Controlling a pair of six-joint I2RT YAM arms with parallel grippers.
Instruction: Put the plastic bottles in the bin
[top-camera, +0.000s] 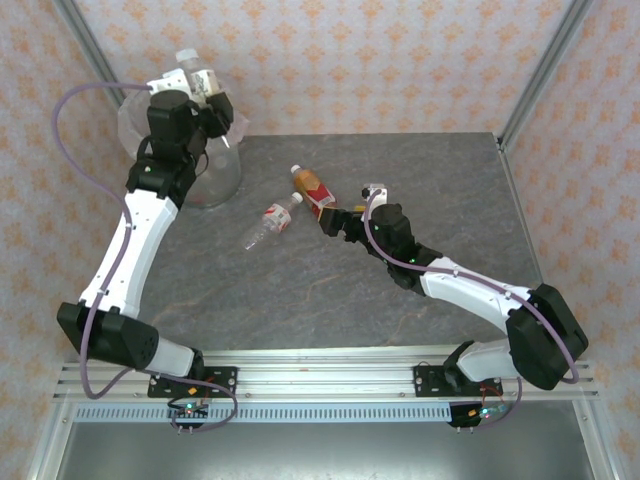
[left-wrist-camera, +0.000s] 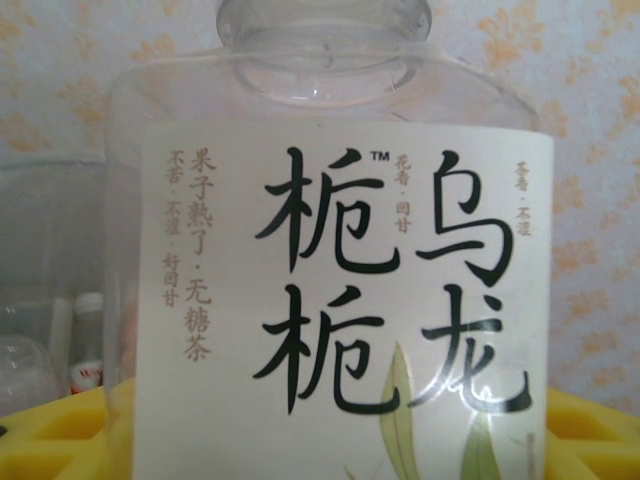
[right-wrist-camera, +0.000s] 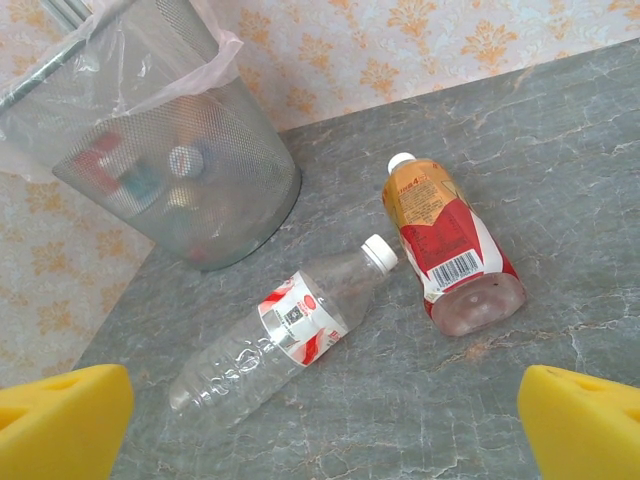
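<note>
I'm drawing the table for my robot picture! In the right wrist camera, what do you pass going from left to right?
bin → clear bottle lying on its side → amber bottle with a red label, also lying down.

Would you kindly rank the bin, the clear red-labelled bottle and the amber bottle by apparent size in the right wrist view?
1. Clearly largest: the bin.
2. Next, the clear red-labelled bottle, longer and slimmer.
3. Then the amber bottle, shorter but wider. These two look close, so their order is unsure.
</note>
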